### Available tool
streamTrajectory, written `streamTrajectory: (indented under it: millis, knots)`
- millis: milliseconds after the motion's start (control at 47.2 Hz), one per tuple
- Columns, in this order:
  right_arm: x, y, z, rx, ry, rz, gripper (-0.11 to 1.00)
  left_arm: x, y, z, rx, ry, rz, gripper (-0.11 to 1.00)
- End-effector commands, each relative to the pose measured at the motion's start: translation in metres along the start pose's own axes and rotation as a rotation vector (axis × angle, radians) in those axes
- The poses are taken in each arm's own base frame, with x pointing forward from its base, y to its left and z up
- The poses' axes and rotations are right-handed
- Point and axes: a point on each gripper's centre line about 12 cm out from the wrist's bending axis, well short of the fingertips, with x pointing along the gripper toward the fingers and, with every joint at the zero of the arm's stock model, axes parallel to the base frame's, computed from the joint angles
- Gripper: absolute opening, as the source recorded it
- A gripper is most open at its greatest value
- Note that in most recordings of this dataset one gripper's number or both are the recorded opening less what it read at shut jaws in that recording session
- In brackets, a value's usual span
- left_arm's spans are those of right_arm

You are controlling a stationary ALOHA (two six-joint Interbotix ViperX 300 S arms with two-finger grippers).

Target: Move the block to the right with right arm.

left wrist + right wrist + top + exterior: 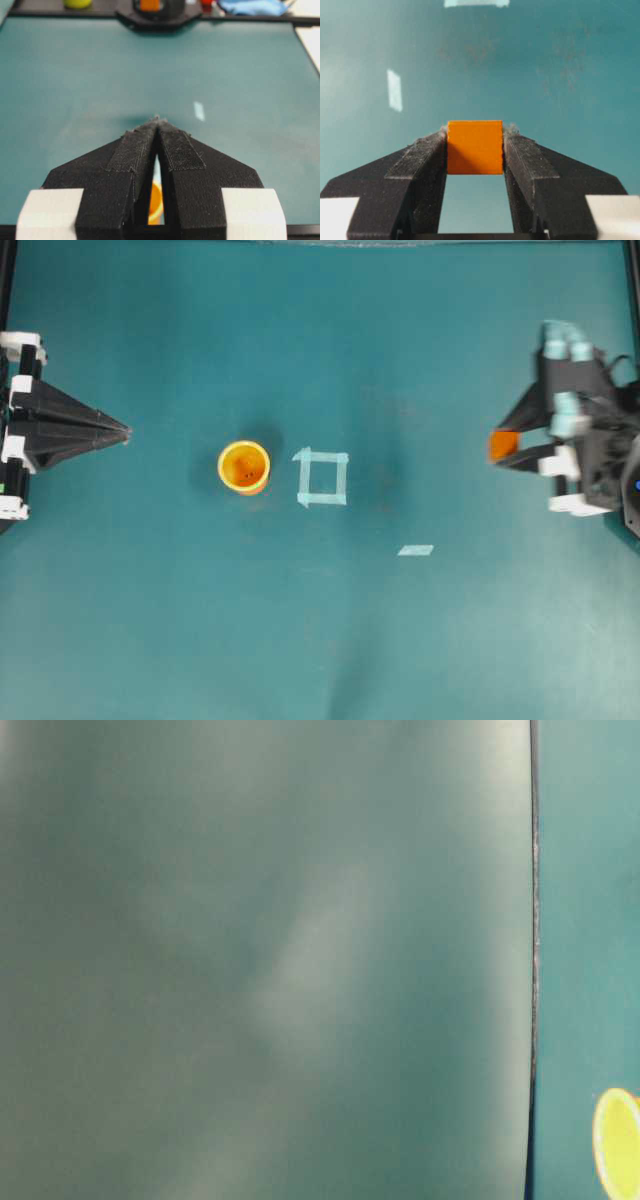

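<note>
On my screen the block [474, 146] is a small orange cube with plain, smooth faces and sharp edges, without any mark on it. It sits between the two black fingers of the right gripper [475, 150], which press on its left and right sides, so the jaws are closed on it. In the overhead view I see the block [502, 445] at the tip of the right gripper [503, 447], at the far right side of the teal table [450, 640], well apart from the tape square [322, 478] and from the yellow-orange cup [244, 467]. A small tape strip [415, 550] lies between them, lower. The left gripper [122, 430] rests at the left edge, its fingers together, holding nothing.
</note>
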Motion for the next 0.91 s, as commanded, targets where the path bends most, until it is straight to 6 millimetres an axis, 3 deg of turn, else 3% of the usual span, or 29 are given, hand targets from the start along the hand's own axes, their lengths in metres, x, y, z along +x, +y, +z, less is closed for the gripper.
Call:
streamTrajectory:
  millis: [0, 296, 593, 889]
  knots:
    - [-0.022, 0.001, 0.0, 0.005, -0.037, 0.009, 0.4, 0.002, -0.001, 0.01, 0.002, -0.025, -0.004, 0.0]
    - [-0.062, 0.003, -0.027, 0.034, 0.038, 0.02, 0.4, 0.002, -0.001, 0.01, 0.002, -0.026, -0.004, 0.0]
    - [-0.077, 0.002, -0.05, 0.101, 0.019, 0.022, 0.4, 0.002, -0.001, 0.01, 0.002, -0.028, -0.004, 0.0]
    - [-0.097, 0.003, -0.06, 0.106, 0.028, 0.024, 0.4, 0.003, -0.001, 0.011, 0.003, -0.028, -0.004, 0.0]
